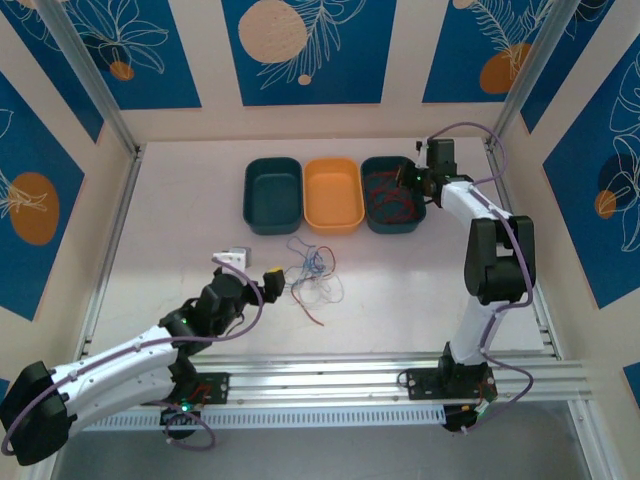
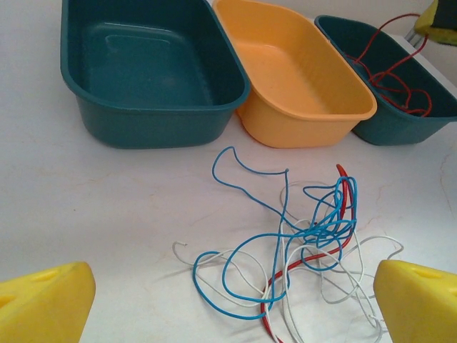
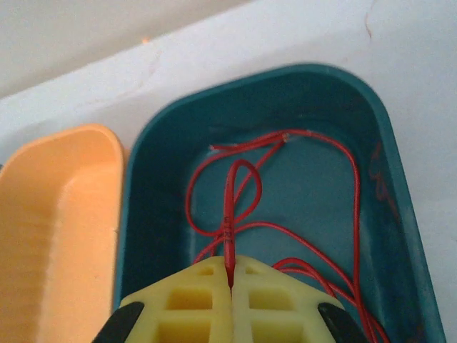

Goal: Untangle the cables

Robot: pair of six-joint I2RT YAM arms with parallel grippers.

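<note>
Seemingly forward-pointing red cable (image 3: 229, 214) pinched by right end effector (image 3: 230, 275); left end effector (image 2: 232, 300) agape.

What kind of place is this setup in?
Probably a robot lab test cell: left arm and right arm bolted to an aluminium rail, a white table boxed in by patterned panels, bins and tangled cables.

Top: fixed high on near side, angled down toward far, whole table (image 1: 180, 220) in frame. Left wrist: low over table, close, facing far past cables (image 2: 307, 236) to left teal bin (image 2: 150, 125), orange bin (image 2: 307, 132), right teal bin (image 2: 400, 130). Right wrist: very close, looking down into right teal bin, orange bin at left edge. Shared by wrist views: orange and right teal bins. All also in top.
</note>
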